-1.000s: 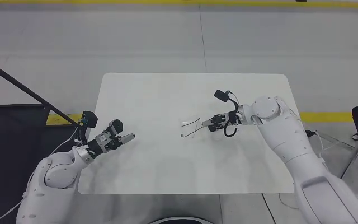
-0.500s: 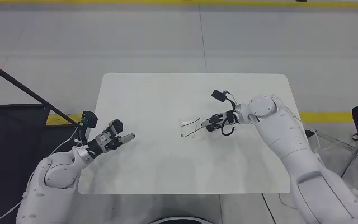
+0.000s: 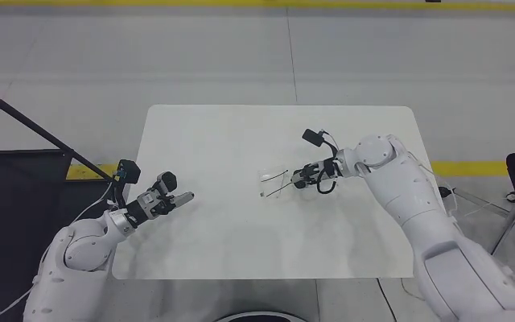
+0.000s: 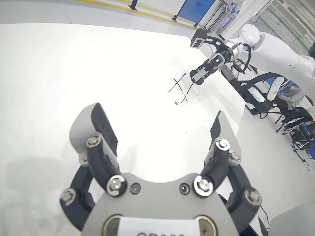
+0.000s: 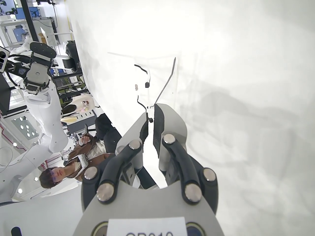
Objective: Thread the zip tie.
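Noted thin black zip tie, slightly curved, at middle of table, well off every edge, over clear plate. One end lies, not yet pinched, between nearly closed fingers of right gripper, arm stretched in from right edge, well above top. Found left gripper spread wide, empty, near left edge toward front corner.

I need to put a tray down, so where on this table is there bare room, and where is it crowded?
Bare: the table's whole far strip, and the wide middle between the open left claw at the near-left edge and the zip tie. Crowded: right of centre, where the right claw is closing on it at a clear sheet.
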You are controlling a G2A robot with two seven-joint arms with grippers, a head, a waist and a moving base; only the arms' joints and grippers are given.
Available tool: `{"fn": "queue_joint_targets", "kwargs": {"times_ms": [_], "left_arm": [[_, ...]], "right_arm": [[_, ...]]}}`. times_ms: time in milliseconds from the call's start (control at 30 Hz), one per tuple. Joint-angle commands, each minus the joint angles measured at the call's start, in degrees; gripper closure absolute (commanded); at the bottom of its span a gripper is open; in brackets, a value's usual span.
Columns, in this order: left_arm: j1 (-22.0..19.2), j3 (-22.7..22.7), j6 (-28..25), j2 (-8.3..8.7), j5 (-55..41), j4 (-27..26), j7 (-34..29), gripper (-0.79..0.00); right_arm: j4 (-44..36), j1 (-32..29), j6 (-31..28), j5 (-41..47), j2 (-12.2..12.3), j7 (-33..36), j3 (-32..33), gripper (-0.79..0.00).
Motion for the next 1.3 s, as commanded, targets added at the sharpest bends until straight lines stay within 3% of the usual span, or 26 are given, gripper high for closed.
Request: {"fn": "queue_joint_targets", "kwargs": {"times_ms": [0,233,333,600,700,933,1267], "left_arm": [[0.0,0.0,0.0,0.0,0.0,0.0,0.0,-0.785],[0.0,0.0,0.0,0.0,0.0,0.0,0.0,-0.785],[0.0,0.0,0.0,0.0,0.0,0.0,0.0,-0.785],[0.0,0.0,0.0,0.0,0.0,0.0,0.0,-0.785],[0.0,0.0,0.0,0.0,0.0,0.0,0.0,-0.785],[0.0,0.0,0.0,0.0,0.0,0.0,0.0,-0.785],[0.0,0.0,0.0,0.0,0.0,0.0,0.0,-0.785]], "right_arm": [[0.3,0.1,-0.2,0.0,-0.1,0.1,-0.1,-0.092],[1.1,0.5,-0.5,0.1,-0.7,0.4,-0.4,-0.111],[1.5,0.6,-0.8,0.1,-0.9,0.4,-0.4,-0.157],[2.1,0.9,-1.4,0.0,-1.2,0.8,-0.4,-0.16],[2.2,0.9,-1.5,-0.2,-1.3,0.8,-0.5,-0.145],[2.3,1.0,-1.7,-0.3,-1.5,1.0,-0.4,-0.006],[2.4,1.0,-3.4,0.8,-1.1,1.4,1.0,0.0]]}}
